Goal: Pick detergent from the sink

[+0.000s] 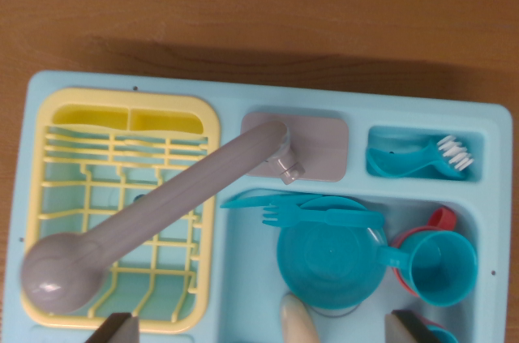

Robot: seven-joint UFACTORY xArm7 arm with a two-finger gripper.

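Looking down in the wrist view, the tool (263, 328) hangs spread, holding nothing, over the sink (243, 278). A cream detergent (296, 323) cap (mostly cut off) peeks up at the bottom edge, just beside the teal bowl (328, 262). Descending off-centre could knock the bowl or fork (320, 215).

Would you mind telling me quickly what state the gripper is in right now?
Gripper: open, holding nothing; its two fingertips sit wide apart at the bottom edge of the wrist view, on either side of the cream detergent bottle in the sink.
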